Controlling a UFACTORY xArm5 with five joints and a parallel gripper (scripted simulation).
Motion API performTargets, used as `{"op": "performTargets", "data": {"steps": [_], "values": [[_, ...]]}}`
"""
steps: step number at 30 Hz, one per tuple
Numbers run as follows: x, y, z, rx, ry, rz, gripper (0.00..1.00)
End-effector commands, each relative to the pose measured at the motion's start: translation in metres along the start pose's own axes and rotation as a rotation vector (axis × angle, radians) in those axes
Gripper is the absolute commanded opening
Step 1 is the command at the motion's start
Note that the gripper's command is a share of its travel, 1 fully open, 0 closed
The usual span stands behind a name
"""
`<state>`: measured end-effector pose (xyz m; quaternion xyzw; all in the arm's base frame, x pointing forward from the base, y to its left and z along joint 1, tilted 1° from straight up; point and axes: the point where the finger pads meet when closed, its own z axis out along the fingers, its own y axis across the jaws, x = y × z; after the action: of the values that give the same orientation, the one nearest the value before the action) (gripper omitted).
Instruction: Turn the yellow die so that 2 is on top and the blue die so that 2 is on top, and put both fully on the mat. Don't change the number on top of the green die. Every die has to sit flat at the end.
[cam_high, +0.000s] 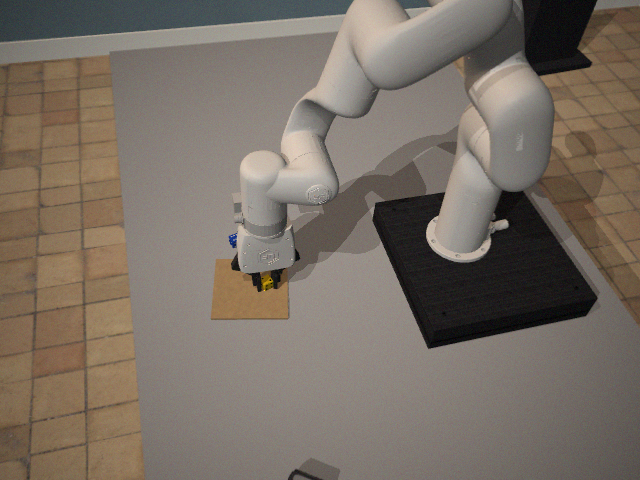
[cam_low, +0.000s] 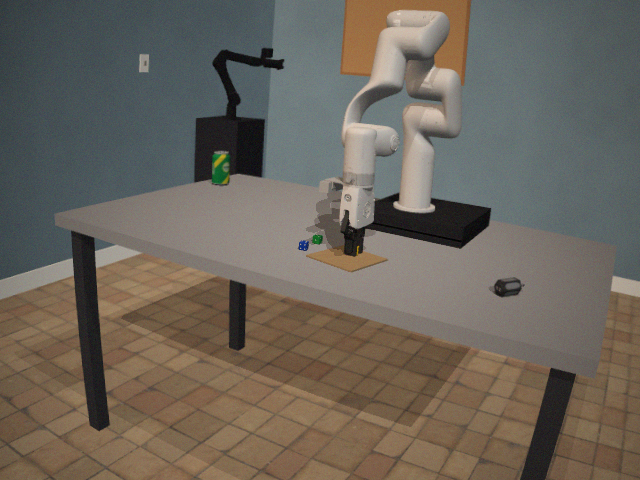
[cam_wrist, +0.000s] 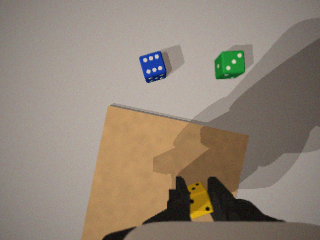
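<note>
My gripper is shut on the yellow die, low over the brown mat. Two pipped yellow faces show in the wrist view; I cannot tell for sure which number is up, nor whether the die touches the mat. The blue die sits off the mat, 6 on top. The green die sits beside it, off the mat, 3 on top; in the top view it is hidden.
The arm's black base plate stands right of the mat. A green and yellow can stands at the table's far left end in the exterior view. A small dark object lies toward the right end.
</note>
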<state>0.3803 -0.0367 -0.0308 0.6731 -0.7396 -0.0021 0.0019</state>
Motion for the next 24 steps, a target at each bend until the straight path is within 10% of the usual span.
{"op": "performTargets", "data": {"steps": [1,24], "values": [[0.0,-0.0013,-0.0009,0.003,0.0,0.0,0.15],[0.0,-0.0013,-0.0009,0.003,0.0,0.0,0.36]]}}
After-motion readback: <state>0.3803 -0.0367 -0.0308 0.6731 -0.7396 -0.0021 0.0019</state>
